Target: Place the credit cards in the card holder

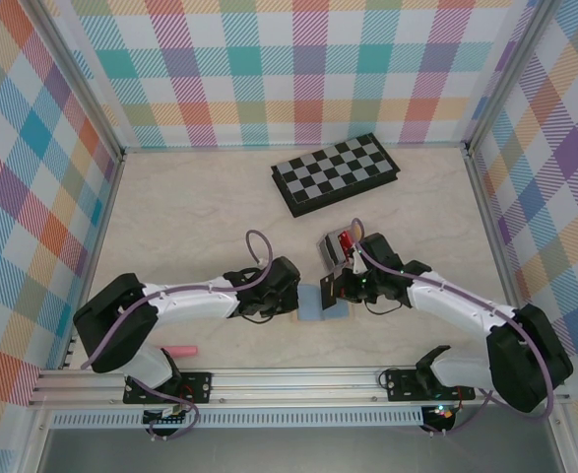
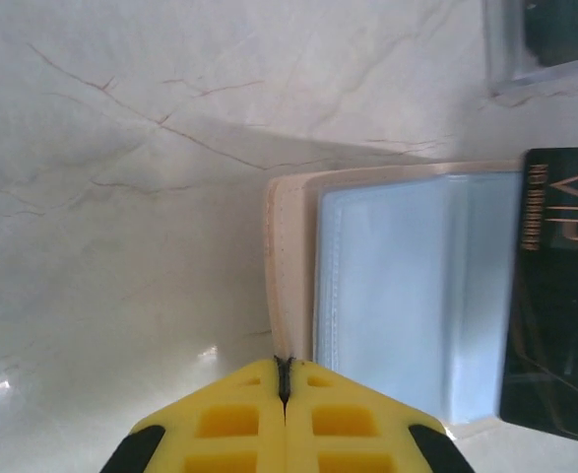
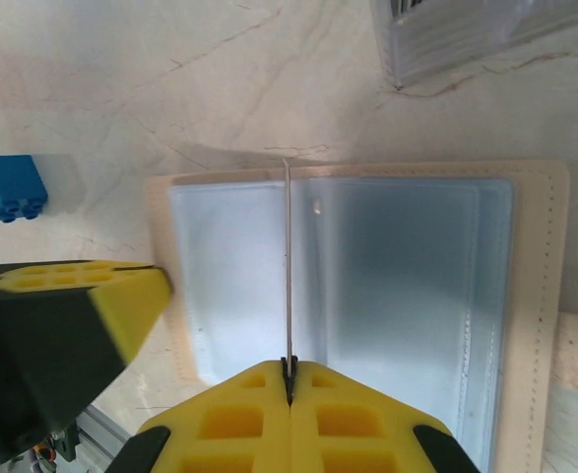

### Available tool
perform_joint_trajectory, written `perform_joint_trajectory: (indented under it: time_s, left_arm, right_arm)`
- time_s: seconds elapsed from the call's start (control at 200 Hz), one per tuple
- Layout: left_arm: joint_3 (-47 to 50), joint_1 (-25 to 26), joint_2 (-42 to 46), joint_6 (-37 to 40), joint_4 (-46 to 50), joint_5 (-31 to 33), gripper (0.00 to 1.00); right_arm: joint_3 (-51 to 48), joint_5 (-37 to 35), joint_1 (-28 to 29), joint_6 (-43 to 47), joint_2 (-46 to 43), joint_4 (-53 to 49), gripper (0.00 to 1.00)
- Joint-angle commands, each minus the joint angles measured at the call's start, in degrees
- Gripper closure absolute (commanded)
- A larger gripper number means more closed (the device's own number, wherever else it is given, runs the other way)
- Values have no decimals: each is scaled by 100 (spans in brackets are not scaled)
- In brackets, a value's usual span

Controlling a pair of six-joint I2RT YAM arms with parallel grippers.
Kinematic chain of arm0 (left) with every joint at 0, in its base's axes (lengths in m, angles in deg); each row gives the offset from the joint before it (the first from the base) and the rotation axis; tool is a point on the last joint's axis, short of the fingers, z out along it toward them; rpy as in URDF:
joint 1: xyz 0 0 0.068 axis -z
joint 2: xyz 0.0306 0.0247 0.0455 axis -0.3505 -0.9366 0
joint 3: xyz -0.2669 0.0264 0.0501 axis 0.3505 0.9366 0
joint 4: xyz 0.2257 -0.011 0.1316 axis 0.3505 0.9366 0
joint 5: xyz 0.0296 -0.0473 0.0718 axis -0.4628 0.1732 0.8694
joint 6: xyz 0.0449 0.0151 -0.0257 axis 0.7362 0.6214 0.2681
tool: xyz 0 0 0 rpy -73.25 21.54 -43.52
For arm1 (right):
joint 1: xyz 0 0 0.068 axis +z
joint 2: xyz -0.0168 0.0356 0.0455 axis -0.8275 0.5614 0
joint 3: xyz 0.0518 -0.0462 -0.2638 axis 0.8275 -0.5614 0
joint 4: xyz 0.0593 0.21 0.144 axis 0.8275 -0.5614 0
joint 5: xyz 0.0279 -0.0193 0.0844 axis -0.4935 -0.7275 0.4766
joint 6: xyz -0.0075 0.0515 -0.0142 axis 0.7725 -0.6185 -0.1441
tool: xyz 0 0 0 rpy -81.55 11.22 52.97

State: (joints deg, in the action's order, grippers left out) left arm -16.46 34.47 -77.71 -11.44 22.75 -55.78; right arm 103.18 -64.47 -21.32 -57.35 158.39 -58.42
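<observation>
Right now R fingers (image 3: 289, 372) are closed tight on a thin card (image 2: 554, 296), gripping its near edge. Card stands on edge, straight out from the tips, over the middle of the wallet (image 3: 407, 296), approx. btw the two grey-blue pockets. In L wrist view the card is dark w/ gold "VIP" lettering and sits off to the right of L fingers (image 2: 285, 374). Can't tell if its lower edge is inside a pocket or just touching.

Wallet lies open and flat on the bench (image 2: 121, 197), directly under R fingers and btw the two sets of fingers. L fingers are closed too, no gap, tips at the wallet's tan border. Can't tell if they pinch it or only press on it.

Clear tray (image 3: 466, 39) sits beyond R fingers, just past the wallet, not touching it. Small blue block (image 3: 11, 187) is off to the left of R fingers, apart from the wallet. Checkerboard (image 1: 336, 172) is well beyond both. Pink pen (image 1: 182, 351) lies behind L fingers, near that arm's base.
</observation>
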Motion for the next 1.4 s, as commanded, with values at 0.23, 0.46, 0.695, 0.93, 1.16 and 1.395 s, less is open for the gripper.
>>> perform_joint_trajectory:
  time_s: [0.23,0.46,0.695,0.93,1.16,1.395]
  left_arm:
    - [-213,-22,-426,149,108,4,100]
    - [-212,-23,-504,125,87,-40,100]
    - [-240,-23,-632,71,109,-51,100]
    - [-258,-22,-668,45,139,-66,100]
    - [-245,-23,-628,4,191,-48,100]
    - [-230,-23,-646,-44,139,-79,100]
  right_arm:
    - [-506,220,28,-230,58,687,98]
    - [-858,591,28,-262,408,1521,99]
    - [-1085,619,28,-255,432,1749,99]
    - [-1258,638,28,-260,423,1677,98]
    - [-1363,263,41,-652,187,1207,99]
    - [-1410,83,132,-898,204,1309,99]
